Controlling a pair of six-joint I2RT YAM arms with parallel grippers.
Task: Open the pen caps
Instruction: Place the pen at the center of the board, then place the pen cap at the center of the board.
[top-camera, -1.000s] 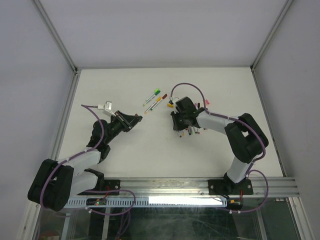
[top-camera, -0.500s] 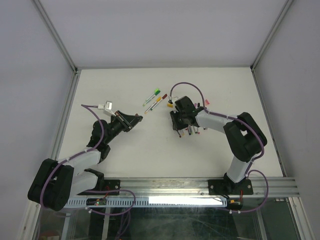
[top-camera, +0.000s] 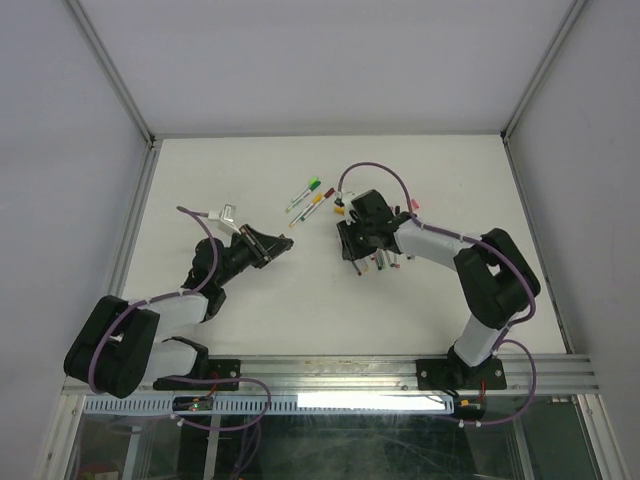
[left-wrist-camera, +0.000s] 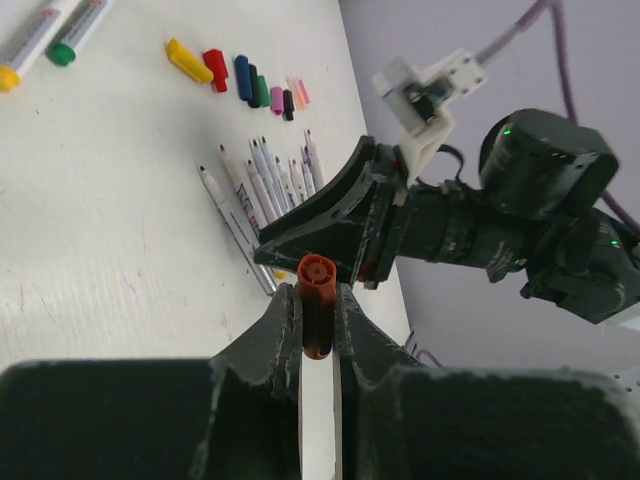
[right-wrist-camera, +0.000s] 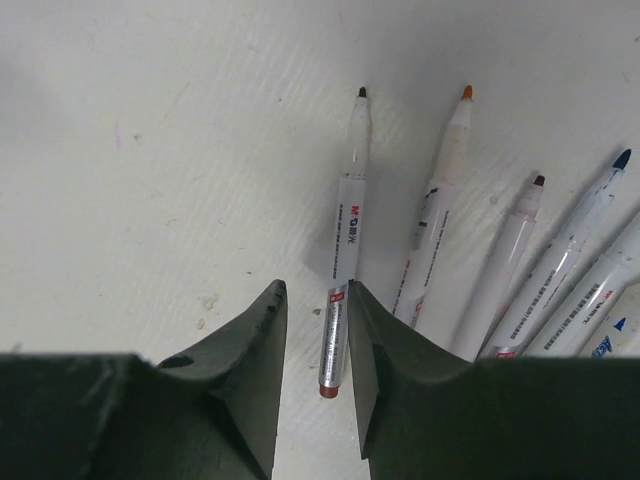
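Note:
My left gripper (left-wrist-camera: 317, 300) is shut on a red-brown pen cap (left-wrist-camera: 316, 318) and holds it above the table; in the top view it (top-camera: 283, 243) is left of centre. My right gripper (right-wrist-camera: 315, 300) is open, its fingers on either side of an uncapped pen with a brown end (right-wrist-camera: 343, 262) that lies flat on the table. Several more uncapped pens (right-wrist-camera: 520, 270) lie in a row to its right. A row of loose caps (left-wrist-camera: 240, 78) lies beyond those pens (left-wrist-camera: 265, 190). In the top view my right gripper (top-camera: 352, 243) is over this pen group.
Several capped pens with green, yellow and red caps (top-camera: 310, 197) lie at the table's back centre, and two show in the left wrist view (left-wrist-camera: 45, 38). The white table (top-camera: 300, 300) has metal rails along its sides and enclosure walls around it.
My left gripper has shifted a little to the right, toward the right gripper, with the cap still in it. The right gripper has barely moved.

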